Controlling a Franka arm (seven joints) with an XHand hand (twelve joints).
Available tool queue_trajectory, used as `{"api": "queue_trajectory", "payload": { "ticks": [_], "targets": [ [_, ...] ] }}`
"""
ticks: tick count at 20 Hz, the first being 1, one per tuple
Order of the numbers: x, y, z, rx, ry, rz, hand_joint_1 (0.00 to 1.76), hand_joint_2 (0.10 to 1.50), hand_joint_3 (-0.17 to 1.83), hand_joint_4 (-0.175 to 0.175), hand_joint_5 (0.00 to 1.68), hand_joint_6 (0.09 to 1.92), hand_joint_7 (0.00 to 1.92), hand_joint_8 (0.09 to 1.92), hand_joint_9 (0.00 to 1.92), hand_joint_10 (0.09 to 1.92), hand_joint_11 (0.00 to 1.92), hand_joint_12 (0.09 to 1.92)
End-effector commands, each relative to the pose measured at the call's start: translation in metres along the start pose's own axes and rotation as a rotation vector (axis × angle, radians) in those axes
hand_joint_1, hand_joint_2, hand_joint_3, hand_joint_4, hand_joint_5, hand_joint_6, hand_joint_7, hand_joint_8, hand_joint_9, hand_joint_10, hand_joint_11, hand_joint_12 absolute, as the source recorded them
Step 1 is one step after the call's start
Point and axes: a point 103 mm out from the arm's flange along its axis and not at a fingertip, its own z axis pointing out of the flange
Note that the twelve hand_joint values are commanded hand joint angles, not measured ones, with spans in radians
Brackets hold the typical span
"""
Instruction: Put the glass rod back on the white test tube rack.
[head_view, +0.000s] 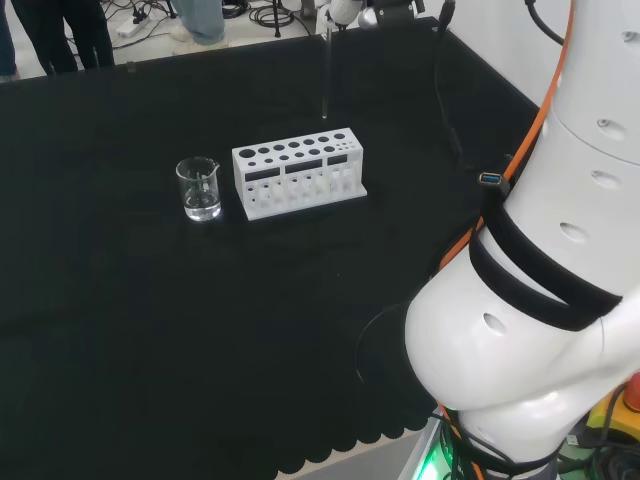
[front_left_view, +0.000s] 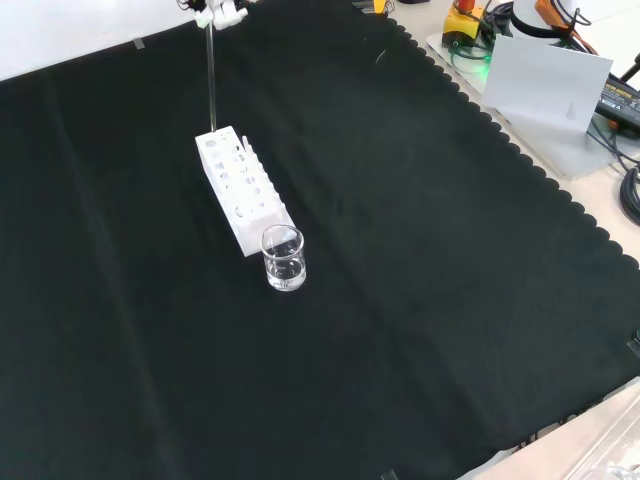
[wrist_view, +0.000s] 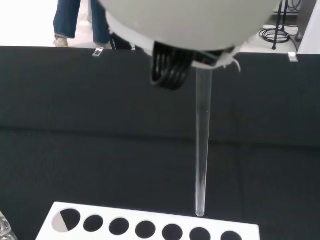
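No legible text, label, number or sign appears in any view. The white plastic test tube rack with round holes, the clear glass rod and the small clear glass beaker at the rack's 9 o'clock in the head view carry no readable markings.

One glass rod hangs upright above the table, and it is the single rod in sight. One white test tube rack stands on the black cloth. Its top carries two rows of round holes; the exact number of holes is hard to tell. One clear glass beaker stands just beside the rack. One hand shows at the top edge of the front view.
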Motion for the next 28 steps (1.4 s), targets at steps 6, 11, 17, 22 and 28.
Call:
{"api": "queue_trajectory", "payload": {
  "ticks": [6, 11, 17, 22, 28],
  "targets": [
    [-0.0114, 0.0077, 0.0208, 0.023, 0.009, 0.01, 1.34, 0.47, 0.95, -0.175, 1.34, 0.46, 1.4, 0.84, 1.75, 0.72, 1.7, 0.75],
    [-0.015, 0.0064, 0.0212, 0.019, 0.013, 0.009, 1.34, 0.47, 0.95, -0.175, 1.35, 0.46, 1.4, 0.84, 1.75, 0.72, 1.7, 0.75],
    [-0.0142, 0.0064, 0.0208, 0.023, 0.01, 0.009, 1.34, 0.47, 0.95, -0.175, 1.35, 0.46, 1.4, 0.83, 1.75, 0.72, 1.7, 0.75],
    [-0.0135, 0.0068, 0.0228, 0.027, 0.015, 0.006, 1.34, 0.47, 0.95, -0.175, 1.35, 0.46, 1.4, 0.83, 1.75, 0.72, 1.7, 0.75],
    [-0.0091, 0.0068, 0.0292, 0.037, 0.016, 0.001, 1.34, 0.47, 0.95, -0.175, 1.35, 0.46, 1.4, 0.83, 1.75, 0.72, 1.7, 0.75]
  ]
}}
